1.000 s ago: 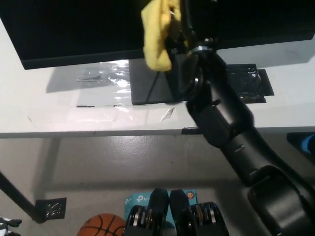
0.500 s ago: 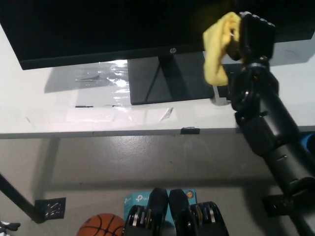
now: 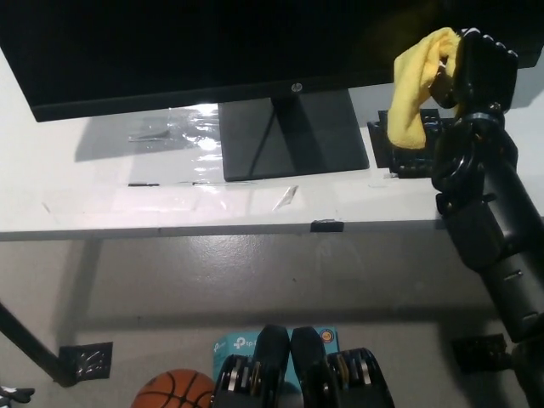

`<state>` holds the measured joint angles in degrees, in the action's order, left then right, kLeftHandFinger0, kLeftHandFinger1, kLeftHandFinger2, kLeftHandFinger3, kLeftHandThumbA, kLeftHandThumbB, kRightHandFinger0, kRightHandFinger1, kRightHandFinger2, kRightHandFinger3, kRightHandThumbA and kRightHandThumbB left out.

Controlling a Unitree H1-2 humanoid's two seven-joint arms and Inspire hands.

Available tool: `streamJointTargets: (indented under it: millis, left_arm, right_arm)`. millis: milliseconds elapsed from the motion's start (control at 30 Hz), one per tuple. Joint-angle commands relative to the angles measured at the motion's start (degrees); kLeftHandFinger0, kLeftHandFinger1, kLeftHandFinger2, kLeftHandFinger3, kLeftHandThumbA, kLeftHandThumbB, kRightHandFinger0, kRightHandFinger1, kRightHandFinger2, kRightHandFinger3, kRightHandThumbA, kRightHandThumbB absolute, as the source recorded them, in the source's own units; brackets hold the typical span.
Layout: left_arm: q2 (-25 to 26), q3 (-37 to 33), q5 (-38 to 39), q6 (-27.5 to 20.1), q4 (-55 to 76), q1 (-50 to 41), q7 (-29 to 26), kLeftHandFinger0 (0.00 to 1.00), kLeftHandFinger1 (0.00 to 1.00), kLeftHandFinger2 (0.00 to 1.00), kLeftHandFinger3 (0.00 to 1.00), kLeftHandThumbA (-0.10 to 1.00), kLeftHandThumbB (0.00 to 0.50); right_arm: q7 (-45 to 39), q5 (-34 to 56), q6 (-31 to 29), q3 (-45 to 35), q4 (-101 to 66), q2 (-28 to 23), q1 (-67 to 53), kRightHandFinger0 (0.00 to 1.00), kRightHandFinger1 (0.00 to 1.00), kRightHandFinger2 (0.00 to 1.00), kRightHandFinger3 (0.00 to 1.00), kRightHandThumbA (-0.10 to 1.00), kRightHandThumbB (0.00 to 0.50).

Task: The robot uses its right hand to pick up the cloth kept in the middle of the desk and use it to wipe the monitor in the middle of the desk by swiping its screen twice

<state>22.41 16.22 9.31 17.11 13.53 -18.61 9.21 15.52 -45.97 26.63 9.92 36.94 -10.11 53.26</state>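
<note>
My black right hand [image 3: 480, 72] is raised at the right side of the desk, shut on a yellow cloth [image 3: 416, 89] that hangs down from it. The cloth is pressed near the lower right part of the black monitor [image 3: 212, 51], whose dark screen fills the top of the head view. The monitor's stand [image 3: 289, 132] rests on the white desk [image 3: 127, 195] at the middle. My black left hand just shows at the lower left edge of the view.
A black mesh tray [image 3: 408, 157] lies on the desk behind the cloth. Clear tape patches [image 3: 170, 132] shine left of the stand. Under the desk are a basketball [image 3: 174, 391], a teal box [image 3: 234, 348] and a black desk leg [image 3: 34, 340].
My right arm swept from the monitor's middle toward the right, carrying the yellow cloth along the screen's lower part. The stand, earlier hidden by the arm, now shows fully.
</note>
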Motion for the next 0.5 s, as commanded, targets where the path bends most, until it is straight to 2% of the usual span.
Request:
streamJointTargets:
  millis: [0,33,67,100,167,233,267,300,333,367,400,433,467]
  left_arm:
    - [0.7,0.3,0.4,-2.0,0.8,-0.8,0.8,0.44,0.47,0.62,0.83,0.31,0.178]
    - [0.6,0.4,0.7,-2.2,0.4,-0.8,0.9,0.44,0.47,0.62,0.83,0.31,0.178]
    - [0.6,0.4,0.6,-1.9,0.6,-0.8,0.8,0.44,0.47,0.62,0.83,0.30,0.175]
    - [0.6,0.4,0.6,-1.8,0.7,-0.8,0.8,0.44,0.47,0.62,0.83,0.30,0.175]
    - [0.8,0.3,0.5,-2.3,0.5,-0.9,1.0,0.45,0.48,0.62,0.83,0.33,0.185]
    - [0.9,0.3,0.2,-2.1,0.6,-0.9,0.9,0.45,0.48,0.62,0.83,0.33,0.182]
    - [0.8,0.3,0.3,-1.8,0.7,-0.8,0.8,0.45,0.48,0.62,0.83,0.32,0.182]
    - [0.8,0.3,0.3,-1.5,0.8,-0.7,0.8,0.45,0.47,0.62,0.83,0.32,0.177]
    - [0.8,0.2,0.3,-1.4,0.9,-0.7,0.8,0.45,0.47,0.62,0.83,0.31,0.176]
    - [0.9,0.2,0.3,-1.3,1.0,-0.7,0.8,0.45,0.47,0.62,0.83,0.31,0.178]
    - [0.9,0.2,0.2,-1.3,1.0,-0.7,0.8,0.45,0.47,0.62,0.83,0.31,0.186]
    - [0.9,0.0,0.1,-1.3,1.0,-0.6,0.9,0.45,0.47,0.62,0.83,0.31,0.188]
    - [1.1,-0.3,-0.2,-2.7,0.4,-0.5,1.2,0.44,0.47,0.61,0.82,0.33,0.192]
  right_arm:
    - [0.9,-0.4,0.3,-1.4,-2.2,-0.2,3.5,0.00,0.00,0.23,0.16,-0.10,0.185]
    - [0.8,-0.8,0.3,-1.6,-2.0,0.0,3.7,0.00,0.00,0.23,0.17,-0.10,0.177]
    - [1.5,-0.5,0.3,-1.3,-2.0,0.0,3.9,0.00,0.00,0.22,0.11,-0.10,0.174]
    - [1.6,-0.4,0.3,-1.3,-1.9,0.1,3.9,0.00,0.00,0.23,0.11,-0.10,0.175]
    - [1.1,-1.1,0.3,-1.6,-1.5,0.6,4.8,0.00,0.04,0.29,0.29,-0.10,0.183]
    - [1.3,-0.7,0.3,-1.4,-1.4,0.9,5.3,0.00,0.00,0.23,0.30,-0.10,0.194]
    - [1.1,-0.9,0.3,-1.8,-1.2,1.2,5.7,0.00,0.00,0.20,0.30,-0.10,0.186]
    - [1.0,-1.1,0.3,-2.4,-0.9,1.7,6.2,0.00,0.00,0.18,0.22,-0.10,0.172]
    - [1.1,-1.1,0.3,-2.6,-0.8,1.8,6.3,0.00,0.00,0.23,0.18,-0.10,0.165]
    - [0.8,-1.2,0.3,-2.9,-0.8,2.1,6.5,0.00,0.00,0.26,0.12,-0.10,0.138]
    - [1.2,-0.7,0.3,-2.8,-0.7,2.7,7.2,0.00,0.00,0.32,0.09,-0.10,0.138]
    - [1.5,-0.6,0.3,-2.8,-0.8,2.7,7.2,0.00,0.00,0.37,0.10,-0.10,0.141]
    - [1.1,-2.1,0.3,-2.4,-0.1,3.1,8.1,0.00,0.03,0.42,0.18,-0.10,0.129]
